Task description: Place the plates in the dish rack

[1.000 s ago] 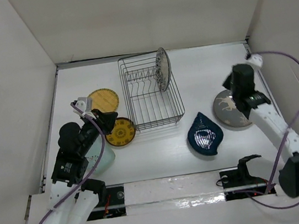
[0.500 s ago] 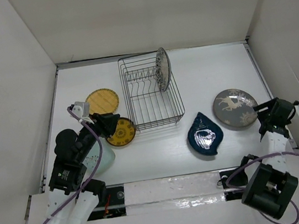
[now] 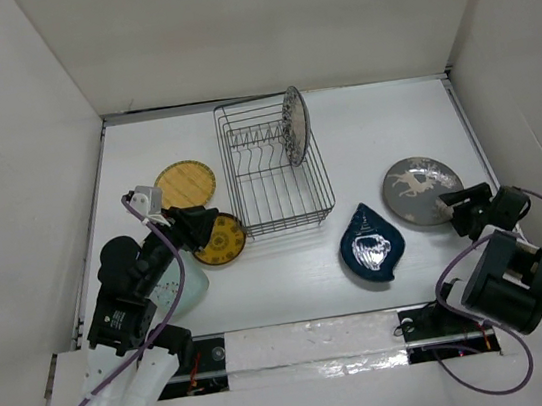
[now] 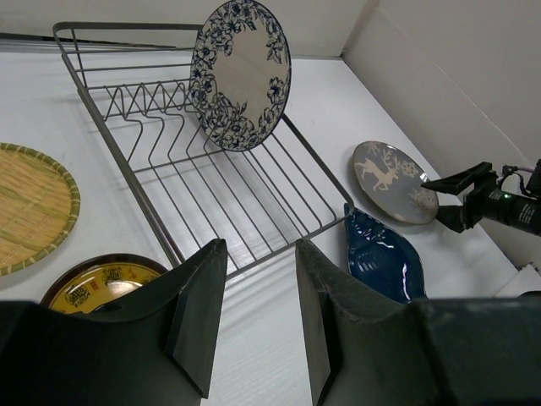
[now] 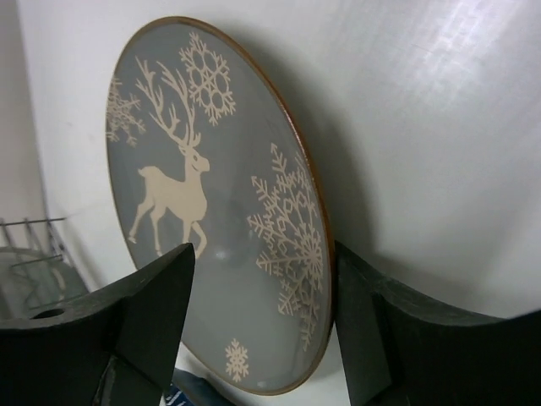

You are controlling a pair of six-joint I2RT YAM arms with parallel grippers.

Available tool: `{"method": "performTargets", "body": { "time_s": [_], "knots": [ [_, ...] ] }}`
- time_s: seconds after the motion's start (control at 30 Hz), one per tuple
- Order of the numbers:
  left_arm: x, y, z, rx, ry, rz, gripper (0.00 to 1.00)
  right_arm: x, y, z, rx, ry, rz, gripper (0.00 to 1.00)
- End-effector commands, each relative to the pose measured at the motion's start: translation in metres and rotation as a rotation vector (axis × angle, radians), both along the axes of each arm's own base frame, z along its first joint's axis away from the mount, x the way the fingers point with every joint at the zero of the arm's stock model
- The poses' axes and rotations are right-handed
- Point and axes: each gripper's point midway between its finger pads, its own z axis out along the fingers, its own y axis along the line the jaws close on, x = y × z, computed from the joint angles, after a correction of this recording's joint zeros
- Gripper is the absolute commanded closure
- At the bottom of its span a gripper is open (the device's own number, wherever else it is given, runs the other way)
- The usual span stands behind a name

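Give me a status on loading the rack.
Done: floral plate stands in the rack. In hand: right gripper, jaws open, at the grey plate's rim, no grip yet. Remaining: grey, tan, mandala, mint and navy plates all lie on the table.

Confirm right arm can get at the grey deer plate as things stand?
Probably yes. The right gripper is open at the grey deer plate's near-right edge, the rim framed between its fingers, nothing in between; the navy dish lies apart.
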Motion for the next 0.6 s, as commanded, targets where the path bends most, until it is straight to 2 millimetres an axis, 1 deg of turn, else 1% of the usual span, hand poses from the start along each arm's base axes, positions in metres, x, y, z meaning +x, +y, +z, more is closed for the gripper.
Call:
{"method": "performTargets", "body": {
  "time_s": [0.0,0.03,0.1,0.13,0.17,0.2,0.23,0.3,0.33,0.37,0.4,0.43,0.47,0.5,0.53,0.57],
  "knots": [
    [-0.001,0.0,0.02,-0.018,-0.054,0.0,0.65,0.007,0.012,-0.009,0.071,-0.05,0.04,0.33],
    [-0.001,0.0,0.02,-0.018,-0.054,-0.001,0.65,0.006,0.012,-0.015,0.082,-0.04,0.032,0.39],
    [-0.001,0.0,0.02,-0.015,-0.055,-0.001,0.65,0.006,0.011,-0.018,0.086,-0.056,0.014,0.47],
    [0.0,0.0,0.019,-0.014,-0.053,-0.001,0.65,0.007,0.01,-0.019,0.087,-0.06,0.001,0.57],
    [-0.001,0.0,0.019,-0.014,-0.053,0.0,0.65,0.007,0.01,-0.021,0.105,-0.063,-0.017,0.62],
    [0.0,0.0,0.019,-0.014,-0.052,-0.001,0.66,0.011,0.007,-0.015,0.087,-0.101,-0.025,0.67],
    [0.0,0.0,0.019,-0.014,-0.052,-0.001,0.66,0.009,0.007,-0.017,0.091,-0.105,-0.044,0.77],
    [0.001,0.0,0.018,-0.012,-0.048,0.002,0.66,0.013,0.003,-0.008,0.083,-0.153,-0.068,0.86],
    [0.001,0.0,0.018,-0.011,-0.046,0.0,0.66,0.014,0.0,-0.003,0.071,-0.174,-0.082,0.99],
    [0.002,0.0,0.017,-0.01,-0.043,0.002,0.66,0.014,0.0,-0.001,0.069,-0.189,-0.091,1.0],
    [0.002,-0.001,0.016,-0.009,-0.04,0.0,0.66,0.019,-0.001,0.013,0.048,-0.237,-0.083,1.0],
    [0.002,0.0,0.017,-0.008,-0.043,0.002,0.66,0.021,-0.003,0.02,0.033,-0.259,-0.09,1.0],
    [0.003,-0.001,0.016,-0.007,-0.038,0.002,0.67,0.024,-0.001,0.028,0.024,-0.285,-0.08,1.0],
    [0.004,-0.001,0.015,-0.004,-0.036,0.003,0.67,0.028,-0.003,0.049,-0.003,-0.354,-0.079,1.0],
    [0.004,0.0,0.015,-0.004,-0.036,0.005,0.68,0.03,0.0,0.061,-0.014,-0.39,-0.068,1.0],
    [0.004,-0.001,0.014,-0.004,-0.035,0.005,0.68,0.031,-0.001,0.073,-0.023,-0.428,-0.074,1.0]
  ]
}}
